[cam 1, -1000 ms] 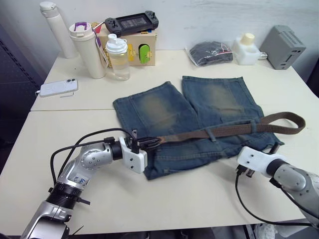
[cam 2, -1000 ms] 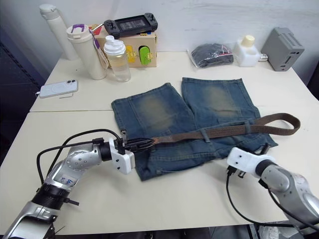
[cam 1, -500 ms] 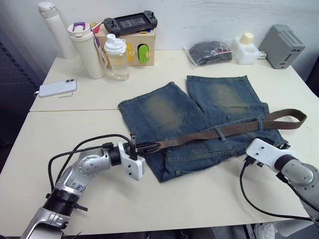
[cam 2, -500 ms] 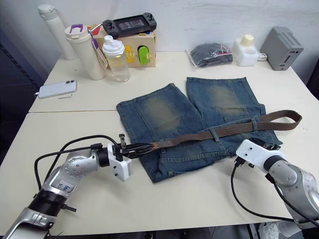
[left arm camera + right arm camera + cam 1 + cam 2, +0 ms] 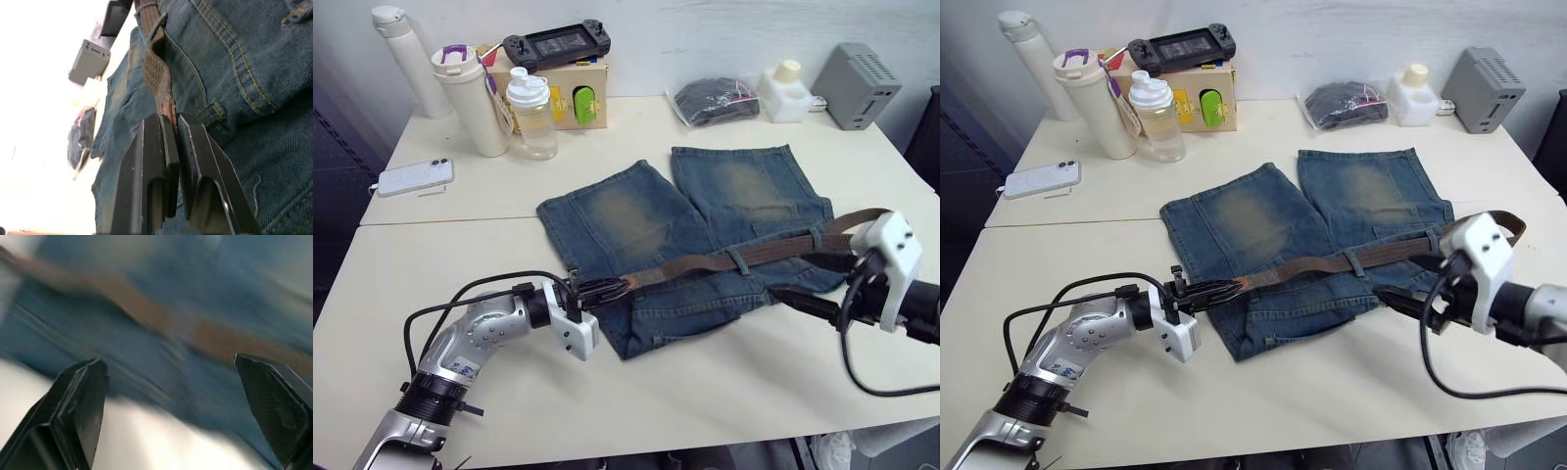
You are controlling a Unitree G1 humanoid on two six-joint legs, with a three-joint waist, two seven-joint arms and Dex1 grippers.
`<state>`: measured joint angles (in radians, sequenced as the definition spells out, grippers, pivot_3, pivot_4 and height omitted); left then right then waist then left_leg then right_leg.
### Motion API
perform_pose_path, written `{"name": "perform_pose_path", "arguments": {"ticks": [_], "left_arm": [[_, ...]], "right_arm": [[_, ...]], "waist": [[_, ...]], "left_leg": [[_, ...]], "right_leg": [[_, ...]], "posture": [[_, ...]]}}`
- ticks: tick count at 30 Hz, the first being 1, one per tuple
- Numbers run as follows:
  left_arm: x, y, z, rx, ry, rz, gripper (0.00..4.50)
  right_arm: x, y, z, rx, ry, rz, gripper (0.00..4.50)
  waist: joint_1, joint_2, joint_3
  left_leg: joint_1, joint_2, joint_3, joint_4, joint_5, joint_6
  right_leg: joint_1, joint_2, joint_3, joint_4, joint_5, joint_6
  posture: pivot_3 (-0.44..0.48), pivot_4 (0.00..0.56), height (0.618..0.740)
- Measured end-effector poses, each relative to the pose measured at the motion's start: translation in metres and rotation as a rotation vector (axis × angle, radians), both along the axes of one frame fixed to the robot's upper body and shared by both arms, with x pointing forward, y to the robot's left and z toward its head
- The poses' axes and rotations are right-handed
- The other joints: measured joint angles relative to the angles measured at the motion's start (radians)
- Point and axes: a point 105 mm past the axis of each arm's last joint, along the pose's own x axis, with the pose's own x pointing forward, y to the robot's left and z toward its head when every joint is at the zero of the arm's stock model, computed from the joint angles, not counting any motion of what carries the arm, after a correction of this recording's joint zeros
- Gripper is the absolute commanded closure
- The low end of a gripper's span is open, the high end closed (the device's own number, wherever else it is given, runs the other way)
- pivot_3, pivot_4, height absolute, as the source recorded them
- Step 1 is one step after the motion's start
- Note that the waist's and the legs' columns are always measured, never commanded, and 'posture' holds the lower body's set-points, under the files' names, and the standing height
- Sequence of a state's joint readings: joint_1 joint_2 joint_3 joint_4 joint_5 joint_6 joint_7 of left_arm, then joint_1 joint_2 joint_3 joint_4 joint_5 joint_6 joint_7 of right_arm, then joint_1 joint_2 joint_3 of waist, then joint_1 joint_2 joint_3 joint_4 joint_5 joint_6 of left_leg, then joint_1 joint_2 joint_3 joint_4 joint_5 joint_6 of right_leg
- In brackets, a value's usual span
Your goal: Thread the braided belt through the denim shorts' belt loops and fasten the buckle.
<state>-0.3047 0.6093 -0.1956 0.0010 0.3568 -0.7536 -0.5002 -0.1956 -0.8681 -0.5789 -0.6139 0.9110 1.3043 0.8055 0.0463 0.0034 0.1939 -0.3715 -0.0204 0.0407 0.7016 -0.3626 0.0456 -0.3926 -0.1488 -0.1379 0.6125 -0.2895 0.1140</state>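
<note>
The left gripper (image 5: 604, 287) is clenched on the tan tip of the belt (image 5: 705, 264) at the shorts' (image 5: 685, 225) waist corner, toward 8 o'clock on the table (image 5: 705, 392). The left wrist view adds what the head views cannot: the tip is pinched flat between the two black fingers (image 5: 156, 161), and the braided strap rises from them over the denim, with a stitched belt loop (image 5: 215, 113) just beside the fingers. In the head views the strap runs from that grip toward 3 o'clock across the waistband, under one loop (image 5: 737, 259) near the middle and another (image 5: 817, 238) farther on, then curls back in a bend at the shorts' far edge. The buckle cannot be made out.

The right gripper (image 5: 1408, 305) is released; its fingers (image 5: 80, 406) stand wide apart in the right wrist view, with blurred denim and a brown streak of belt between and beyond them. The head views place it at about 4 o'clock, hovering at the waistband's edge, just under the belt's bend.

The shorts lie flat mid-table, legs pointing to 12 o'clock. Beyond, at 12 to 1 o'clock, sit a dark bagged bundle (image 5: 710, 99), a white jar (image 5: 780, 91) and a grey box (image 5: 854, 83); at 10 to 11 o'clock, bottles (image 5: 530, 113), a wooden box (image 5: 563, 93) with a game console (image 5: 556, 42) on top, and a phone (image 5: 414, 177).
</note>
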Motion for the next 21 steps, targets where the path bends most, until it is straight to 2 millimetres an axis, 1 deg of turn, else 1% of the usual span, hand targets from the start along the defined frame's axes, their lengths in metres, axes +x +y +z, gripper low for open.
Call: {"name": "perform_pose_path", "arguments": {"ticks": [1,2,4,6,8,10,12,15,18,21], "left_arm": [[0.000,0.000,0.000,-0.001,-0.002,0.002,4.50],[0.000,0.000,0.000,-0.003,-0.004,0.002,4.50],[0.000,0.000,0.001,-0.005,-0.009,0.002,4.50],[0.001,0.001,0.002,-0.003,-0.011,0.004,4.50],[0.001,0.001,0.002,-0.001,-0.014,0.005,4.50],[0.000,0.000,0.004,-0.001,-0.022,0.001,4.50],[-0.002,-0.001,0.006,0.002,-0.033,-0.007,4.50],[-0.002,0.000,0.007,0.008,-0.039,-0.008,4.50],[-0.002,0.000,0.008,0.010,-0.039,-0.003,4.50],[-0.001,0.001,0.008,0.010,-0.037,0.000,4.50]], "right_arm": [[-0.002,0.012,-0.001,0.079,0.048,0.039,0.05],[-0.002,0.018,-0.002,0.129,0.070,0.058,0.05],[-0.006,0.053,-0.024,0.315,0.240,0.128,0.05],[-0.009,0.075,-0.035,0.433,0.345,0.118,0.05],[-0.004,0.094,-0.034,0.581,0.420,0.061,0.05],[0.006,0.104,-0.037,0.711,0.486,-0.044,0.05],[0.018,0.112,-0.046,0.821,0.562,-0.161,0.05],[0.026,0.119,-0.050,0.870,0.615,-0.250,0.05],[0.036,0.117,-0.054,0.893,0.651,-0.347,0.05],[0.039,0.117,-0.057,0.908,0.678,-0.396,0.05]], "waist": [[0.000,-0.001,0.000],[0.001,-0.001,-0.001],[0.007,-0.001,-0.001],[0.003,-0.001,0.000],[-0.002,-0.001,0.000],[-0.006,-0.001,0.000],[-0.011,0.000,0.000],[-0.013,0.000,0.000],[-0.020,0.000,0.000],[-0.023,0.000,0.000]], "left_leg": [[0.000,0.000,-0.001,0.000,0.000,0.000],[0.000,0.000,-0.001,0.000,0.000,0.000],[-0.001,-0.002,-0.001,0.000,0.000,0.000],[-0.002,-0.003,0.000,0.000,0.000,0.000],[-0.002,-0.003,0.001,0.000,0.001,0.001],[-0.001,-0.002,0.002,0.000,0.001,0.001],[0.000,-0.002,0.003,0.000,0.001,0.000],[-0.001,-0.003,0.003,0.000,0.001,0.000],[-0.001,-0.003,0.003,0.000,0.001,0.001],[-0.001,-0.002,0.004,0.000,0.001,0.001]], "right_leg": [[0.000,0.000,0.000,0.000,0.000,-0.001],[0.000,0.000,-0.001,0.000,0.000,-0.001],[-0.001,-0.001,-0.001,0.001,0.000,-0.001],[-0.001,-0.001,-0.001,0.001,0.000,-0.001],[-0.001,0.000,-0.001,0.002,0.001,0.000],[-0.001,0.000,0.000,0.003,0.001,0.000],[-0.002,0.000,0.001,0.005,0.000,0.000],[-0.004,0.001,0.002,0.006,0.000,0.000],[-0.004,0.001,0.002,0.007,0.000,0.000],[-0.005,0.001,0.003,0.007,0.000,-0.001]], "posture": [[0.000,0.150,0.690],[0.000,0.150,0.690],[0.000,0.150,0.690],[0.000,0.150,0.690],[0.000,0.150,0.690],[0.000,0.150,0.690],[0.000,0.150,0.690],[0.000,0.150,0.690],[0.000,0.150,0.690],[0.000,0.150,0.690]]}}
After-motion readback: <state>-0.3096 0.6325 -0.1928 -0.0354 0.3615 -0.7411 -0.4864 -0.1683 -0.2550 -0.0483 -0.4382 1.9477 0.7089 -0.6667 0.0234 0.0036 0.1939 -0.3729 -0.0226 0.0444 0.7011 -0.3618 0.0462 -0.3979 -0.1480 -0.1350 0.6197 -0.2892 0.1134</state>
